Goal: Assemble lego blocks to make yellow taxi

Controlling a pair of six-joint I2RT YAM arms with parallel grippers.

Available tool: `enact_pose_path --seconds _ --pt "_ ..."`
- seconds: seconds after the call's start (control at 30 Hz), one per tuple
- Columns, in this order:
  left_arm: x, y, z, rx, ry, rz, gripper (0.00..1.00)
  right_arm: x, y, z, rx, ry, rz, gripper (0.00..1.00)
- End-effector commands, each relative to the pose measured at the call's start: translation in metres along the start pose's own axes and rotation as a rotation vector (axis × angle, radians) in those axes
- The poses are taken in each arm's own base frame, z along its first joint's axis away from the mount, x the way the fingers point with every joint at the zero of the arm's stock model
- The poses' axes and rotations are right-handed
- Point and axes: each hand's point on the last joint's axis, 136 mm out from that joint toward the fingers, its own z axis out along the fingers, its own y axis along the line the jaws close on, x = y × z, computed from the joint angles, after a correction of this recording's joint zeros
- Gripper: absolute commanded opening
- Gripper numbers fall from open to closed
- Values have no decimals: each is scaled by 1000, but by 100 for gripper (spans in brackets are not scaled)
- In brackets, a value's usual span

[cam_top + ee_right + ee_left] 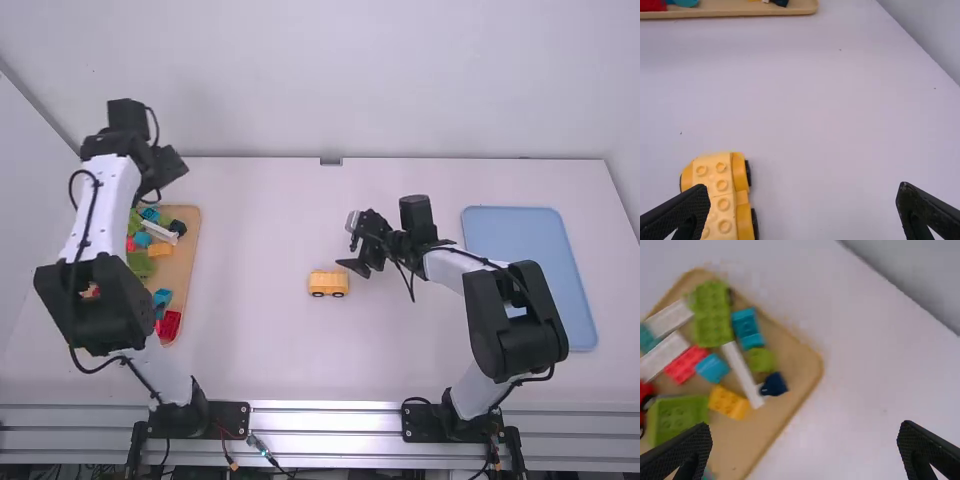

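In the high view, a yellow block car point(328, 284) with dark wheels stands upright mid-table. My right gripper point(350, 244) is open just behind and right of it; my left gripper point(172, 172) is held high over the back of the wooden tray point(187, 275). In the left wrist view, a yellow-orange brick point(729, 402) lies among the tray's blocks, and the left gripper point(806, 450) is wide apart with nothing between its fingers. In the right wrist view, the studded top of the car point(720, 200) appears beside one finger of the open right gripper point(804, 211).
Red, green, blue and white blocks fill the wooden tray at the left. A blue tray point(530, 250) lies on the right side, behind the right arm. Walls border the table point(270, 360) at the back and sides.
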Motion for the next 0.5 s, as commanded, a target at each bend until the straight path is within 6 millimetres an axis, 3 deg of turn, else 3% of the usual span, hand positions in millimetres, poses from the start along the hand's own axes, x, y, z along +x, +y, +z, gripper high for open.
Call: enact_pose_path --seconds 0.0,0.23,0.47 --pt "-3 18 8 8 48 -156 99 -11 -15 -5 60 -2 52 99" --pt "13 46 47 -47 171 -255 99 -7 -20 -5 88 20 67 99" --pt "33 50 76 -104 252 -338 99 -7 -20 -5 89 20 67 99"
